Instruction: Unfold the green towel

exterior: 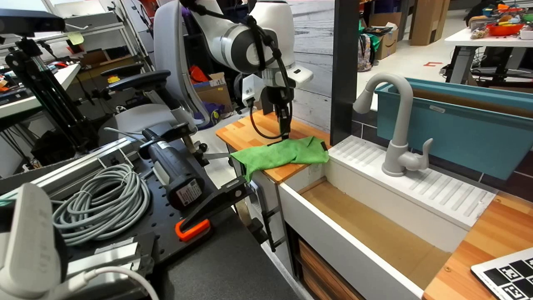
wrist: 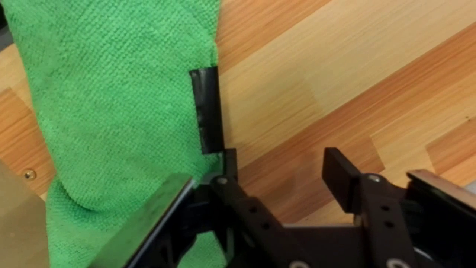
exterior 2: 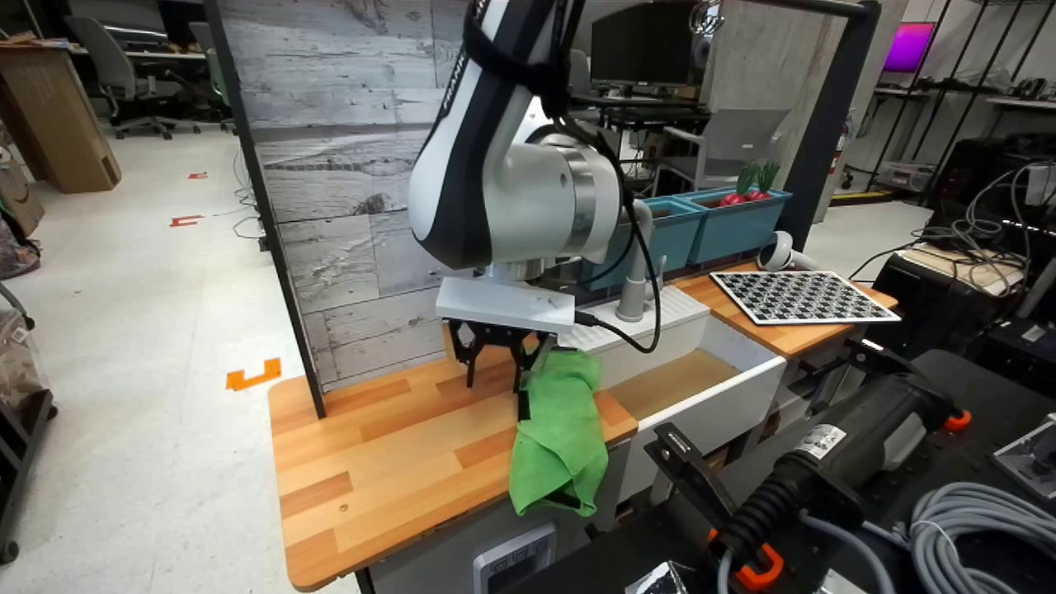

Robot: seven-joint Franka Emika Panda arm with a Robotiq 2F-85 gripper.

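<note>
In the wrist view we find the pincer (wrist: 280, 156) spread wide, hiding part of the green towel (wrist: 122, 93), which the frame crops; it lies on the worktop (exterior 2: 388, 445), overhanging one edge.

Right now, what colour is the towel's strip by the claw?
The strip on the towel is black, clearest in the wrist view.

Wrist view close above towel (wrist: 122, 104)

Room over countertop (exterior 2: 396, 462) beside green towel (exterior 2: 565, 429); panel (exterior 2: 338, 148) blocks far edge; clearance under claw (exterior 2: 495, 389) unclear.
</note>
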